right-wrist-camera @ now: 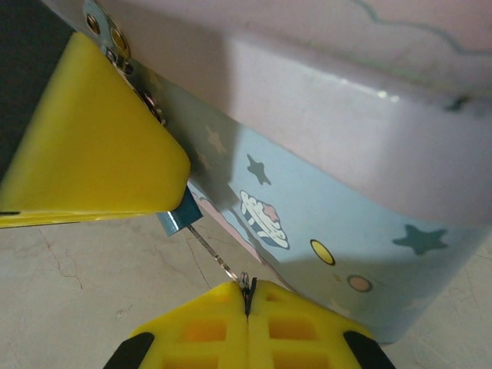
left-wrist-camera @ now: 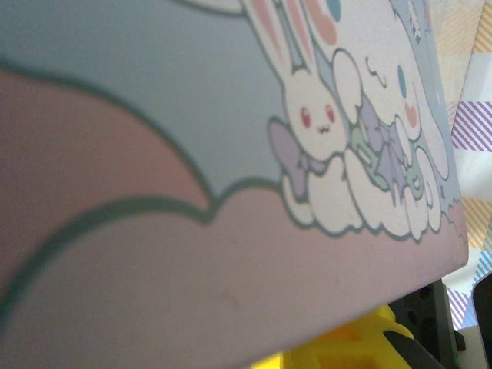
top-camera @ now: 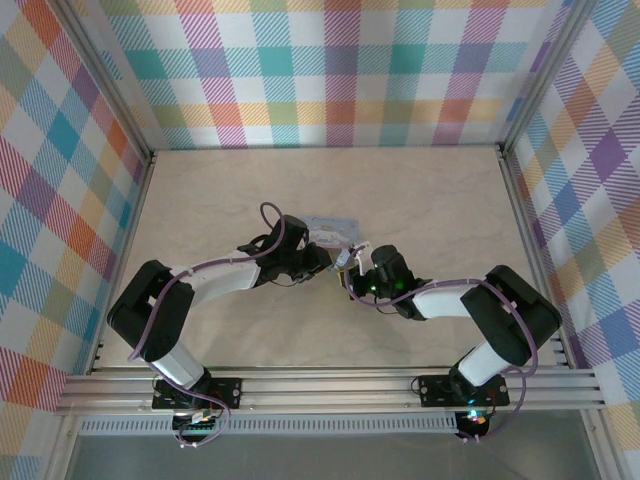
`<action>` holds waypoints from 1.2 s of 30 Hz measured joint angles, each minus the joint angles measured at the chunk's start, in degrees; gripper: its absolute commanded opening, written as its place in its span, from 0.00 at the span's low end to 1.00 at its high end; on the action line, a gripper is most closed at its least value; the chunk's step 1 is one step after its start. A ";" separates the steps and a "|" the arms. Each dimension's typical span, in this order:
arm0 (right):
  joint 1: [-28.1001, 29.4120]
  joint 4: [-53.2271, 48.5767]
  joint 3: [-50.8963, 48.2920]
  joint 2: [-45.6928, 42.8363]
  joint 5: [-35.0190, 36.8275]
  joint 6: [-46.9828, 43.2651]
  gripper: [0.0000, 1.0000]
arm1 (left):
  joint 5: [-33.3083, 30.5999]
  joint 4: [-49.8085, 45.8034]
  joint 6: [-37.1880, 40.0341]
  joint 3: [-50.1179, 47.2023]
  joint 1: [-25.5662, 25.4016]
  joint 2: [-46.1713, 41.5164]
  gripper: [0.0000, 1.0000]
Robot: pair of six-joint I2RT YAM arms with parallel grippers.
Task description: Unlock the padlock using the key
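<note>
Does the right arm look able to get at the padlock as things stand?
Probably yes: the right gripper is shut on the key, whose shaft reaches the padlock; a finger of the left gripper covers its upper part.

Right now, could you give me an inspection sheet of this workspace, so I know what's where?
Surface: pale marbled table, fine cracks in the right wrist view.
Job's things: padlock, a teal corner showing under a yellow finger; thin silvery key running out from it.
Clutter: cartoon tin box, right beside the padlock.
End effectors: right end effector shut on the key's end; left end effector at the box, open or shut unclear.
Cables: purple cables along both arms.
Surroundings: plaid walls.
</note>
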 measured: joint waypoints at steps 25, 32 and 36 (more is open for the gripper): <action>-0.07 2.80 1.86 2.89 -1.92 0.31 0.01 | -1.44 0.92 -1.16 0.02 -0.07 1.03 0.10; -0.31 1.49 2.03 3.85 -1.64 0.42 0.01 | -1.22 2.73 -1.38 0.02 -0.15 3.19 0.10; -0.33 0.15 2.03 4.50 -1.27 0.44 0.01 | -0.37 3.78 -1.55 0.02 -0.26 5.01 0.10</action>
